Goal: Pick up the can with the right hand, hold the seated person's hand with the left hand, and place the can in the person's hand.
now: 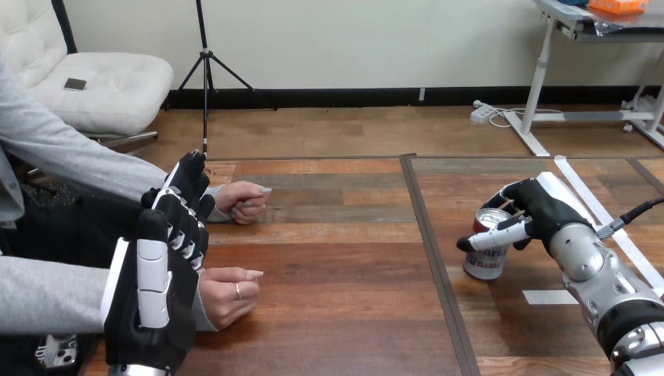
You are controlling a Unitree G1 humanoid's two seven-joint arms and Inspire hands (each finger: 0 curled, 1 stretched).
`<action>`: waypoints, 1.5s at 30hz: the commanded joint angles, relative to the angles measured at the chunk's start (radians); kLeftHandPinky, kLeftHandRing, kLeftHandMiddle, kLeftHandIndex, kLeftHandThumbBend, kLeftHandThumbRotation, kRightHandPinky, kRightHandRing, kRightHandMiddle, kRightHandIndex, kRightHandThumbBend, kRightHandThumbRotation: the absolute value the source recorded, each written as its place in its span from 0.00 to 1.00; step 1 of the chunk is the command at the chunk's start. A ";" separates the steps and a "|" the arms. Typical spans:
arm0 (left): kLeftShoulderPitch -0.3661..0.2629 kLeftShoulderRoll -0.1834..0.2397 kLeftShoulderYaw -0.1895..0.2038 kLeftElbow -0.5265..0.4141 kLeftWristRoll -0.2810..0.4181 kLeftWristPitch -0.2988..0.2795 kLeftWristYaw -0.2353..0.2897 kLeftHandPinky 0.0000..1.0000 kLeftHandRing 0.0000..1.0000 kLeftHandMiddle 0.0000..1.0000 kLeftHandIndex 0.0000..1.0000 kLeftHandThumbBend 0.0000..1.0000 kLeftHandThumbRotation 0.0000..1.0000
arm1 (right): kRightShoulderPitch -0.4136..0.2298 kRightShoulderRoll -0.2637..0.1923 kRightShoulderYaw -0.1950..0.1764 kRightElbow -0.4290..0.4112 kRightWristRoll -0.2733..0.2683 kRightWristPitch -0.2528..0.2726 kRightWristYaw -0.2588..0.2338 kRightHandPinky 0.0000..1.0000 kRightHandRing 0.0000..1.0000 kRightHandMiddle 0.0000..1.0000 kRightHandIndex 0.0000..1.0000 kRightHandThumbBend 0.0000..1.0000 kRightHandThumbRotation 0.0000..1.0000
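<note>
The wooden bench (337, 258), split by a dark seam, carries everything here. The can (485, 265) stands upright on the half right of that seam, toward the right edge, its base seemingly on the wood. The right hand (542, 205) meets it from the right-edge side, and its fingers (499, 236) are curled round the can's upper part, one lying across the front below the rim (a wrap, not a mere touch). A short strip of white tape (548, 297) lies near the can, toward the front edge.

Well apart, at the left edge, the left hand (153, 282) shows its thumb side, fingers roughly straight and close together. The person's hand toward the front edge (227, 294) is just beside its palm, and the person's hand toward the far edge (243, 202) is by its fingertips. Both are loosely closed. I cannot tell whether it touches either, and nothing curls round one.

The pick-up looks to be the step in hand. Next the can must be lifted clear, and the left hand must close on a person's hand, which would need to open.
</note>
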 commanded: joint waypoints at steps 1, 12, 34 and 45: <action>-0.021 0.003 -0.010 -0.045 0.000 -0.009 -0.009 1.00 1.00 0.99 0.92 0.79 0.96 | -0.020 -0.008 -0.002 -0.006 -0.001 -0.050 -0.037 0.40 0.45 0.47 0.44 0.84 0.00; -0.022 0.004 -0.010 -0.040 0.005 -0.011 -0.011 1.00 1.00 1.00 0.93 0.77 0.99 | -0.023 -0.005 0.003 0.000 -0.005 -0.042 -0.049 0.38 0.44 0.46 0.43 0.83 0.00; -0.020 0.001 -0.007 -0.042 0.004 -0.012 -0.007 1.00 1.00 1.00 0.94 0.79 0.98 | -0.020 -0.010 0.009 -0.001 -0.014 -0.061 -0.063 0.35 0.41 0.44 0.42 0.85 0.00; -0.021 0.002 -0.009 -0.039 -0.004 -0.015 -0.017 1.00 1.00 1.00 0.93 0.76 0.98 | -0.019 -0.017 0.014 -0.004 -0.026 -0.069 -0.056 0.35 0.41 0.44 0.42 0.85 0.00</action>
